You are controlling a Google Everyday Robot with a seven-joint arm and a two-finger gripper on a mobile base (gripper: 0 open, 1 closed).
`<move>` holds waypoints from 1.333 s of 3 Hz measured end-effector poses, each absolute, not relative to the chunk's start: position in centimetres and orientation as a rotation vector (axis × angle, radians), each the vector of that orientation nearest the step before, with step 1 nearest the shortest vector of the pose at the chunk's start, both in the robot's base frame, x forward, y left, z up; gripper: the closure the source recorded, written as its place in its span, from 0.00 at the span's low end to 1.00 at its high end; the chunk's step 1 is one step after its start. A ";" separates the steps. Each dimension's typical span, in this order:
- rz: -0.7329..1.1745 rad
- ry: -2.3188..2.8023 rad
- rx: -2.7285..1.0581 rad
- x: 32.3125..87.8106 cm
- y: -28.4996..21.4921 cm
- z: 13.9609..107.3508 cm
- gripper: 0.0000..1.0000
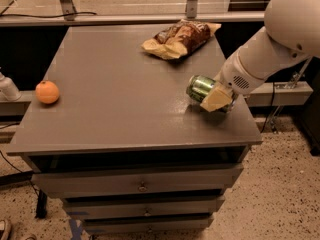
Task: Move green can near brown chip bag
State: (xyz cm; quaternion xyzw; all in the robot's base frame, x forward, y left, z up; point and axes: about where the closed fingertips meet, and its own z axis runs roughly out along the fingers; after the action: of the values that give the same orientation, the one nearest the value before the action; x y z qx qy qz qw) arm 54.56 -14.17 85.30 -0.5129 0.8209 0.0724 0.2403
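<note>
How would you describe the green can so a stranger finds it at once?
On the grey cabinet top, near its right edge, the gripper holds the green can. It is shiny metal, unlike the crinkled brown chip bag behind or the orange far left.

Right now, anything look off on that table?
The green can is on its side, not upright, clamped in the gripper near the right edge of the table. Nothing spilled; the chip bag and orange look fine.

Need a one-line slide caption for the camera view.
Tool grips the green can near the right edge of the table, brown chip bag at the back, orange far left.
</note>
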 end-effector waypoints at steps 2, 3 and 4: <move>0.117 2.231 -1.377 57.0 -15.7 87.3 1.00; 0.081 2.237 -1.379 61.4 -16.3 88.0 1.00; 0.050 2.249 -1.383 66.1 -16.8 88.4 1.00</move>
State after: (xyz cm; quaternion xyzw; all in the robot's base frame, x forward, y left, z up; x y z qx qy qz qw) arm 66.11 -16.81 88.37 -0.5073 0.8252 0.0185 0.2477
